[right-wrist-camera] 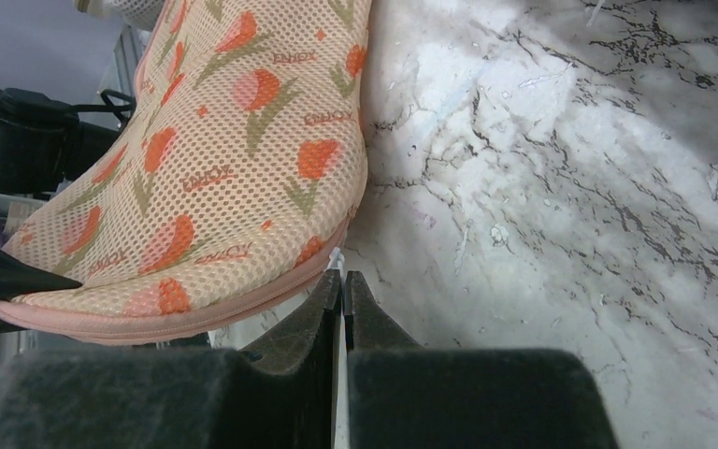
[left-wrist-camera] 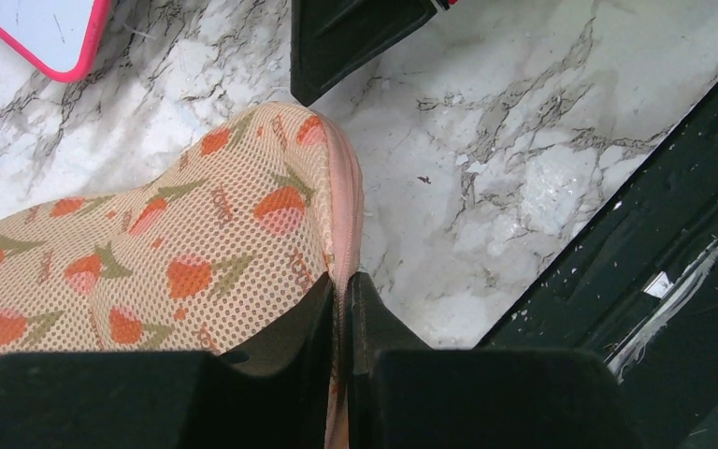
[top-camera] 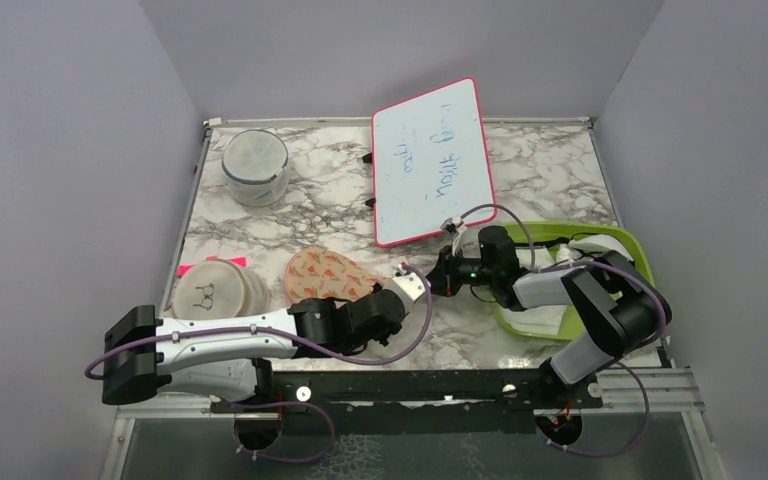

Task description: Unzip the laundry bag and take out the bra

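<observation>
The laundry bag, peach-pink mesh with orange-red and green motifs, is held up off the marble table at its right end by my left gripper. In the left wrist view my left gripper is shut on the pink zip edge of the laundry bag at its rounded end. My right gripper is shut on a thin white zip pull at the rim of the laundry bag. From above, the left gripper and the right gripper meet at the bag's right end. The bra is hidden.
A pink-rimmed whiteboard lies at the back centre. A round white mesh cylinder stands back left, and a round white disc pouch lies left of the bag. A green basket with white garments sits right. A black rail runs along the near edge.
</observation>
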Controlling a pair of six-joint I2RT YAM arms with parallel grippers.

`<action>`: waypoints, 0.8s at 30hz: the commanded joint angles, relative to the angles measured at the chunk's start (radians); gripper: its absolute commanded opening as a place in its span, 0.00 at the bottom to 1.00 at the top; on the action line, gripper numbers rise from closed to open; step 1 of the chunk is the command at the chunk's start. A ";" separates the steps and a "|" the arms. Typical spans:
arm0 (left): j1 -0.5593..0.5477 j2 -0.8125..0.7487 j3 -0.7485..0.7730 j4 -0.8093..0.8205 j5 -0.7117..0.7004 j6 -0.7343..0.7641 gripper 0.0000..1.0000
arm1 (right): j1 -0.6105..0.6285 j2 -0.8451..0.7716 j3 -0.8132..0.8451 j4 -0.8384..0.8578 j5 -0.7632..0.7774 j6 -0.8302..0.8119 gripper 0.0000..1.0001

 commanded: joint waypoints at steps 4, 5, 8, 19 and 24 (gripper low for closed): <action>-0.003 -0.061 0.056 -0.001 0.052 0.046 0.00 | 0.008 0.087 0.041 0.124 -0.034 -0.001 0.01; -0.003 -0.065 0.056 -0.001 0.055 0.048 0.00 | 0.010 0.095 0.044 0.135 -0.036 0.004 0.01; -0.003 -0.076 0.053 -0.001 0.057 0.049 0.00 | 0.013 0.110 0.042 0.188 -0.047 0.032 0.01; -0.003 -0.149 0.049 0.019 0.027 0.061 0.00 | 0.030 0.094 0.034 0.268 -0.041 0.086 0.01; -0.003 -0.148 0.038 0.035 -0.018 0.057 0.00 | 0.030 0.044 0.019 0.188 0.027 0.070 0.01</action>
